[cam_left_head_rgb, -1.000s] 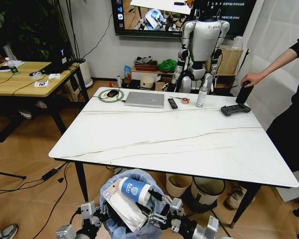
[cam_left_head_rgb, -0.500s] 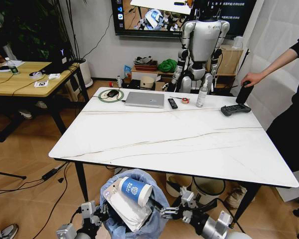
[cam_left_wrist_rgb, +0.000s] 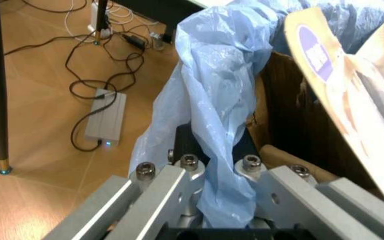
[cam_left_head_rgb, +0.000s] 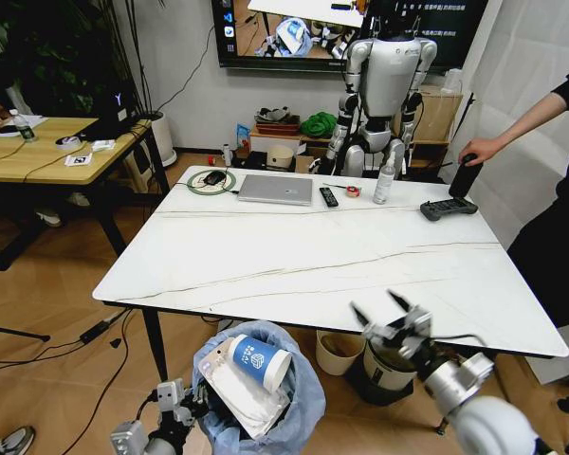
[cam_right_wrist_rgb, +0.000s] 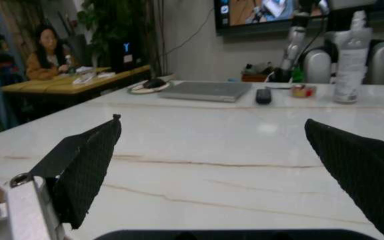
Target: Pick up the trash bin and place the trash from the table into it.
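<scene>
The trash bin [cam_left_head_rgb: 299, 403], lined with a crinkly light-blue bag, hangs low in front of the table [cam_left_head_rgb: 360, 265]. A blue paper cup [cam_left_head_rgb: 259, 360] and a clear plastic package [cam_left_head_rgb: 235, 393] stick out of its top. Brown cardboard [cam_left_wrist_rgb: 285, 120] shows inside it. My left gripper [cam_left_head_rgb: 175, 403] is at the bin's left side. In the left wrist view this gripper [cam_left_wrist_rgb: 215, 167] is shut on the bag-covered rim [cam_left_wrist_rgb: 212, 115]. My right gripper [cam_left_head_rgb: 375, 303] is raised at the table's front edge, to the right of the bin. Its black fingers [cam_right_wrist_rgb: 85, 165] stand wide open and hold nothing.
At the table's far side lie a laptop [cam_left_head_rgb: 276, 190], remote [cam_left_head_rgb: 328, 196], spray bottle [cam_left_head_rgb: 385, 180] and game controller [cam_left_head_rgb: 448, 209]. A cream bin [cam_left_head_rgb: 339, 353] and a grey-and-black bin [cam_left_head_rgb: 394, 365] stand under it. A power strip [cam_left_wrist_rgb: 105, 117] lies on the floor. A person stands at the right.
My right gripper has left the bin's right side and risen to the right, up to the table's front edge. The left gripper still holds the bin.
</scene>
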